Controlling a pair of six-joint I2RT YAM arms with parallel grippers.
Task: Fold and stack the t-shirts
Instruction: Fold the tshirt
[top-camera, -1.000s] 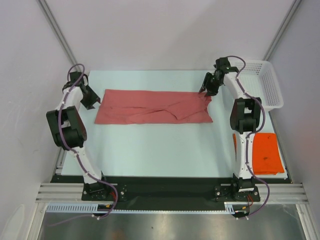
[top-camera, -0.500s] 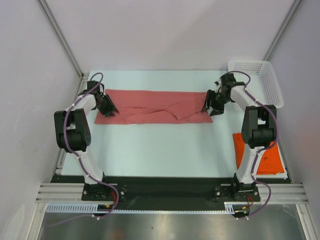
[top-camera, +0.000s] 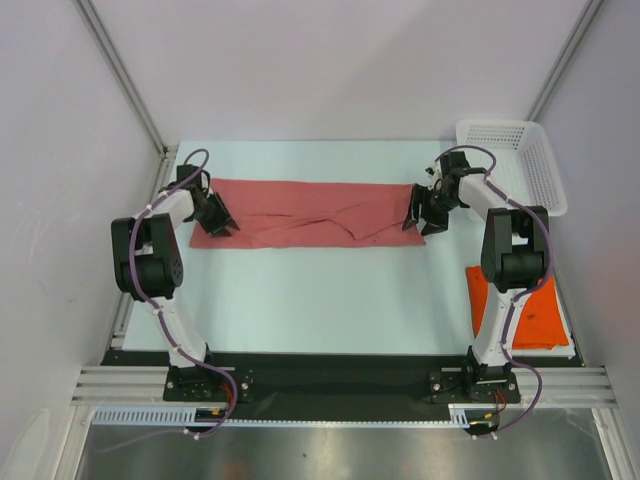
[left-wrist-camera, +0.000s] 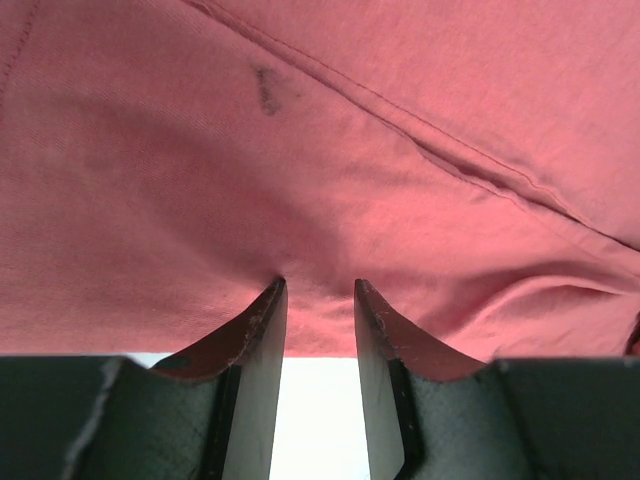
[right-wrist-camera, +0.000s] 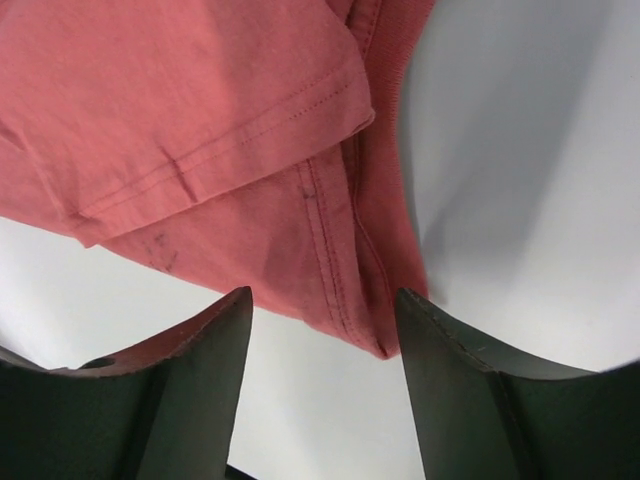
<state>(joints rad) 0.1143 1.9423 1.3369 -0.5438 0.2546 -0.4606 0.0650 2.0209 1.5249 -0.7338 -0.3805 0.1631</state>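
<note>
Top external: pink shirt lies left-to-right mid-frame; left gripper and right gripper, both spread, sit at its ends

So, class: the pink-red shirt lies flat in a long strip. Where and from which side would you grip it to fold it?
Probably at the two short ends of the pink-red shirt: the left tool on its left edge, the right tool on its right corner. Come in from each outer end, low over the table, because flat cloth offers only its edges to pinch.
</note>
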